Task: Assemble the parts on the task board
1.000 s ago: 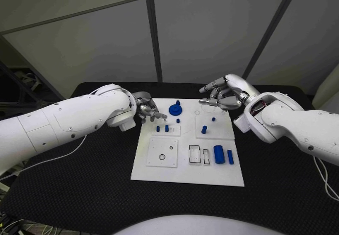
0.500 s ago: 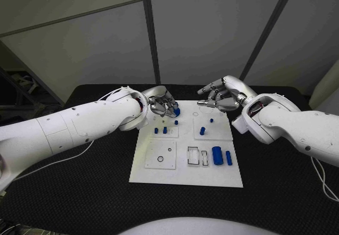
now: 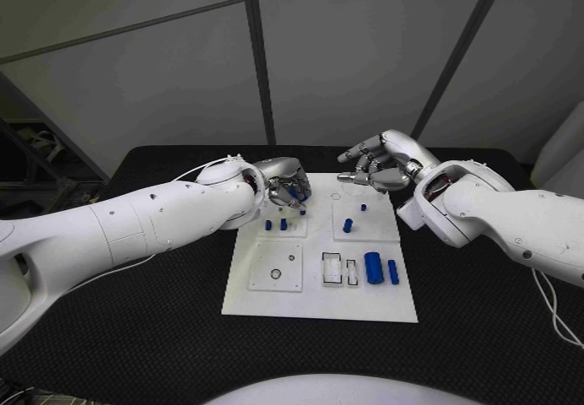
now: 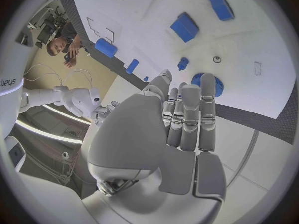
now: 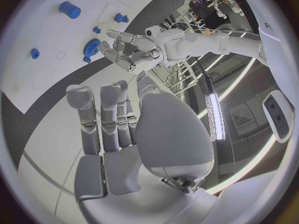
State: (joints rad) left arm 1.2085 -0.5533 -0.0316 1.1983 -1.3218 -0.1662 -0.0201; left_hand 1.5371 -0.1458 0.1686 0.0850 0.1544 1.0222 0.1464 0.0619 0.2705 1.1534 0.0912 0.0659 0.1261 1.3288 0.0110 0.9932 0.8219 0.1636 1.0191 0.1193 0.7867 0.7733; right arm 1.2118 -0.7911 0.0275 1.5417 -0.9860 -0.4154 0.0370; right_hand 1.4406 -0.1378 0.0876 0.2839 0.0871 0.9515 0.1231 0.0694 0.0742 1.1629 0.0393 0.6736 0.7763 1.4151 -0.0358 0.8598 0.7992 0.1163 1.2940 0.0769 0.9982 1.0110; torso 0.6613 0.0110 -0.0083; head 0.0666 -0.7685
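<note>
1. The white rectangular task board lies in the middle of the black table
2. The left silver hand hovers over the board's far left corner, fingers extended side by side and holding nothing (the left wrist view shows them straight, above the blue gear-shaped part)
3. The right silver hand hangs over the far right edge of the board, fingers loosely curled and apart, with nothing in its grasp
4. Two small blue pegs stand near the left hand; another blue peg stands on the right half
5. A large blue cylinder and a slimmer blue bar lie side by side nearer the robot
</note>
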